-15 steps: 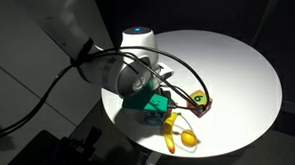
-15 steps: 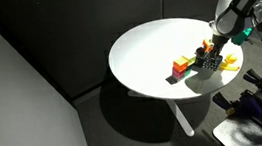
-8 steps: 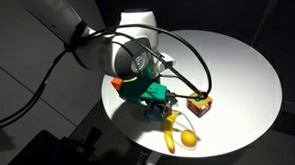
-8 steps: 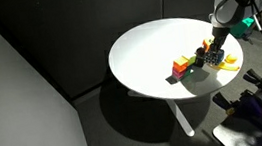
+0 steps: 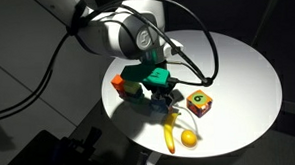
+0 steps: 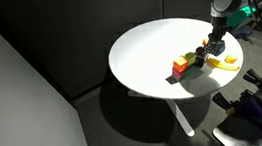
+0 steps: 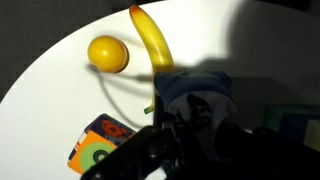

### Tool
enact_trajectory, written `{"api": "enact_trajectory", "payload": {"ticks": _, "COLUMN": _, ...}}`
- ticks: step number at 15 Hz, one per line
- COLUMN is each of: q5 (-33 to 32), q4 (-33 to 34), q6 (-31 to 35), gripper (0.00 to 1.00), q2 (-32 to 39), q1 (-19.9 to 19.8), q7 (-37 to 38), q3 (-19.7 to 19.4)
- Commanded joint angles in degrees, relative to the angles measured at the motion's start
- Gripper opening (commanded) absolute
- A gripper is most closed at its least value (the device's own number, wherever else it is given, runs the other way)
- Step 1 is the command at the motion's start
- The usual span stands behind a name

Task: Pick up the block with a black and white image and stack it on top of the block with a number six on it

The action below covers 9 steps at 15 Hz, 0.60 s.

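You have one round white bench, one arm and one claw. The claw is closed on the block with a black and white image, held above the bench. The wrist view shows it, as a shadowed blue side. One banana and one round yellow fruit lie just beside each other. The block with a number six rests near them, a green circle on its orange face. Only an exterior view shows one orange block beside one green block.

Both exterior views look down at the same white table; the wrist view peers closely onto it.
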Motion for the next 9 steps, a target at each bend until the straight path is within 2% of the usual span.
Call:
{"api": "enact_trajectory", "payload": {"ticks": 1, "q5": -0.36, "q4": 2.52, "q6": -2.48, "gripper": 0.10, "q2": -0.72, "q1": 0.82, "q7": 3.91, "q3": -1.78}}
{"api": "enact_trajectory", "payload": {"ticks": 9, "q5": 0.11, "q4": 6.84, "q6": -1.92, "gripper": 0.10, "q2": 0.48, "q1": -0.02, "q7": 8.11, "q3": -4.28}}
